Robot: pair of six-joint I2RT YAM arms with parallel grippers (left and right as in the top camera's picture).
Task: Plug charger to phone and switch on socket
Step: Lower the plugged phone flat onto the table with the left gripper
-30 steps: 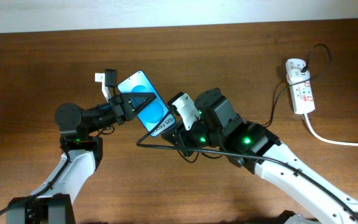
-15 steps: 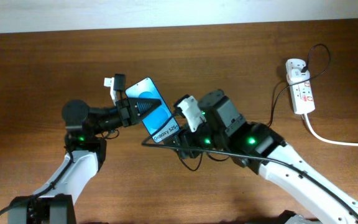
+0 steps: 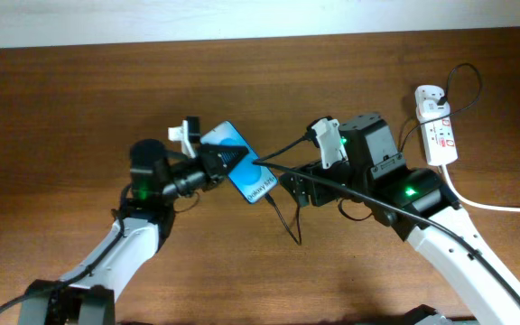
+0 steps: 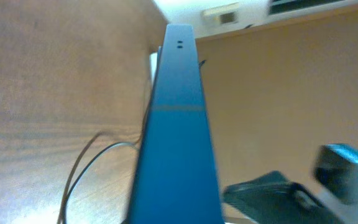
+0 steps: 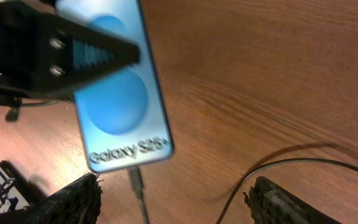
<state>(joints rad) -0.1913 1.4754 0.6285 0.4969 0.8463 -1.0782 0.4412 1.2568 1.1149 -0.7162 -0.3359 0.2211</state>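
Left arm: jaws of the left gripper (image 3: 232, 161) are clamped on the phone (image 3: 253, 183), one black ribbed finger (image 5: 92, 53) lying across the upper part of the lit screen. The phone is held above the desk (image 3: 61, 108) near its middle, tilted, with its lower edge pointing toward the right arm. The screen is bright blue with a darker circle and dark lettering along the bottom. In the left wrist view the phone (image 4: 178, 137) appears edge-on as a narrow blue strip running up the centre, and the jaws themselves are out of sight there.

Right arm: the right gripper (image 5: 179, 202) sits just below the phone's lower edge with its jaws spread wide and nothing between them. One dark pad (image 5: 73, 199) is at lower left, the other at lower right.

Charger (image 5: 136, 182): the small plug tip meets the phone's lower edge at its midpoint. Whether it is fully seated, I cannot tell. The thin black cable trails down from the tip, loops over the desk between the two arms, and runs up toward the far right corner.

Socket (image 3: 441, 137): a white strip with red markings, lying flat at the far right of the desk, well apart from both grippers. A white plug block (image 3: 430, 97) sits at its far end. A thick white cord (image 3: 486, 205) leaves its near end toward the right edge. The switch position is too small to read.
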